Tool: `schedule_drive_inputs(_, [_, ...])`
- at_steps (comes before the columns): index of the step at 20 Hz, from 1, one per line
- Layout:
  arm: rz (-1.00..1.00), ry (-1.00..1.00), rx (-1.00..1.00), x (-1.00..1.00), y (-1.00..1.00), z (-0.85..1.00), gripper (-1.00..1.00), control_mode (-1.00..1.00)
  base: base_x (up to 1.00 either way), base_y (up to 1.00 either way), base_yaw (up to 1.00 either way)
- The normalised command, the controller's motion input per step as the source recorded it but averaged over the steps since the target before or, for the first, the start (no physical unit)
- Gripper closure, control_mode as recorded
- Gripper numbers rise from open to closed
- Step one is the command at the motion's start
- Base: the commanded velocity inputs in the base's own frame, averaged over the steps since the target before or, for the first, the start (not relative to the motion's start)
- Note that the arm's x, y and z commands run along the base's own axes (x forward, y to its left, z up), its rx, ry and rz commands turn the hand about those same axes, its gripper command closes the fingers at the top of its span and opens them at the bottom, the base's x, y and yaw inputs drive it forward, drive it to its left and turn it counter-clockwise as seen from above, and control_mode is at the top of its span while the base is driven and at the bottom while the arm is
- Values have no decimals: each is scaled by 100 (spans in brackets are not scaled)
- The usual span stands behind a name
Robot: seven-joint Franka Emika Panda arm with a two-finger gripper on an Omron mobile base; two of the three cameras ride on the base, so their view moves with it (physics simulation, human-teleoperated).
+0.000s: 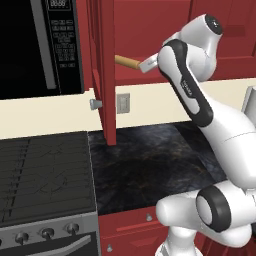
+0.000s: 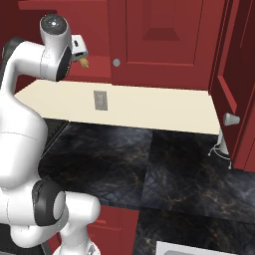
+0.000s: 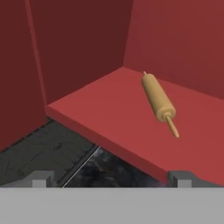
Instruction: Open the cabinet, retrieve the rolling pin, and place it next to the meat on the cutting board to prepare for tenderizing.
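Rolling pin lies on the red shelf inside the cabinet, and in my hand view I see it slanted, one narrow handle pointing toward me and down to the right, the other toward the back corner. It rests apart from the cabinet walls, nearer the right side of the shelf than the left. From the left base view I see its tan end poking out just past the edge of the open cabinet door, with the hand close beside it. The door stands swung outward, edge-on to that camera, its grey knob facing left. The gripper is wide open with nothing between its fingers; its two tips sit low in the hand view, in front of the shelf's front edge and short of the pin. Below the shelf I can see the dark marbled tabletop, with the stove to its left. In the right base view the arm reaches up toward the cabinet opening, next to a closed red door.
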Motion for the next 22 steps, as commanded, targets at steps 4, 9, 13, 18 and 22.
schedule_drive_inputs(4, [0, 0, -2, 23, 0, -6, -100, -100, 0, 0, 0])
schedule_drive_inputs(9, [0, 0, -1, 24, 0, -5, -100, -100, 0, 0, 0])
schedule_drive_inputs(13, [0, 0, 0, 29, 0, -5, -100, -100, 0, 0, 0])
schedule_drive_inputs(18, [0, 0, 0, 29, 0, -6, -100, -100, 0, 0, 0])
schedule_drive_inputs(22, [0, 0, 0, 26, 0, -9, -100, -100, 0, 0, 0])
